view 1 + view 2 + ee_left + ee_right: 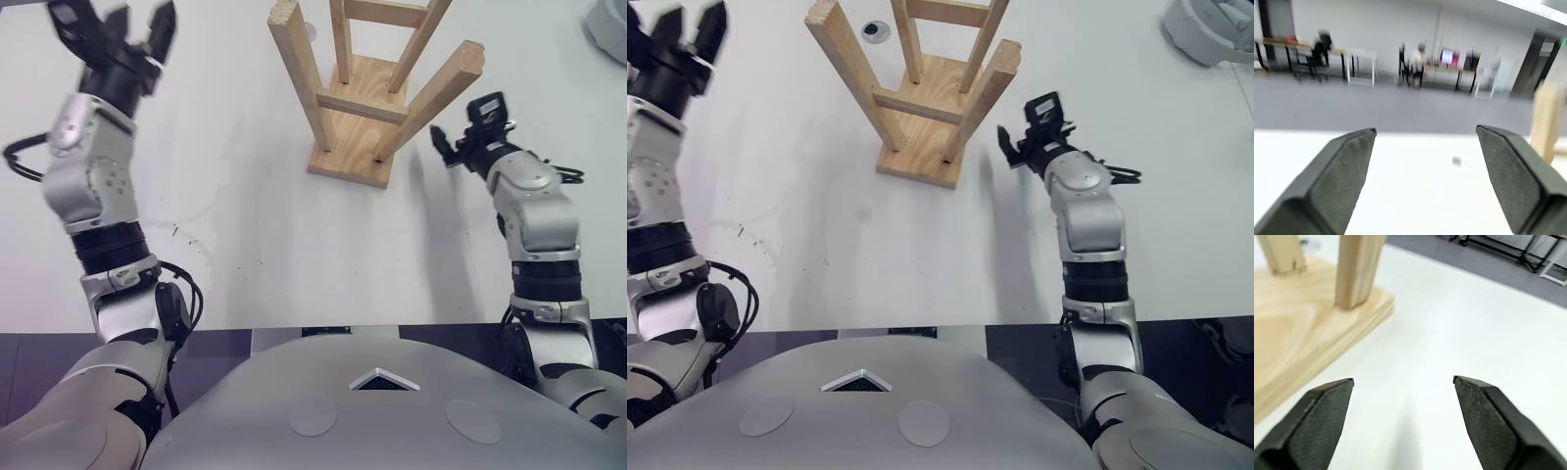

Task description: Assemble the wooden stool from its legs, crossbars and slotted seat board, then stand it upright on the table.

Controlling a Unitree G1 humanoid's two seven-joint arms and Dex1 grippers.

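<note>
The wooden stool (364,88) stands upside down on the white table (245,225), its seat board (353,162) flat on the surface and its legs and crossbars pointing up. My right gripper (468,135) hovers just right of the seat board, open and empty, with the seat's corner (1317,328) close in front of its fingers (1312,426). My left gripper (113,27) is raised at the far left of the table, well away from the stool, open with nothing between its fingers (1337,181). One stool leg (1547,122) shows beyond it.
A small dark round object (876,31) lies on the table behind the stool. A grey device (1205,29) sits at the far right corner. The table's front edge (323,328) runs just before my body. Bare surface lies between the arms.
</note>
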